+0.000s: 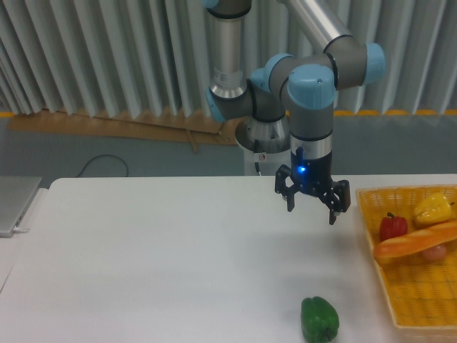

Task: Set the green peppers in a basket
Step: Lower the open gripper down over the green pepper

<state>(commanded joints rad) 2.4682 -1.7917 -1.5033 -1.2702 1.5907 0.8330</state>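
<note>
Camera view is showing the end effector (312, 208) hanging open and empty above the green pepper (318, 319), the basket (371, 236) sitting rightward.

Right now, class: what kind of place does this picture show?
Probably a robotics lab or test cell: an arm with its gripper open over a white table, a grey pleated curtain behind, and play-food props, a green pepper and basket.

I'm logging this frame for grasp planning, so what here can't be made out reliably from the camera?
- Basket: its right side and front corner are cut off by the picture's edges.
- Pinkish item in the basket: mostly hidden under the long orange piece; cannot tell what it is.
- Green pepper: its bottom sits at the lower edge; underside unseen.
- Gripper: open, its pads too small to see.
</note>
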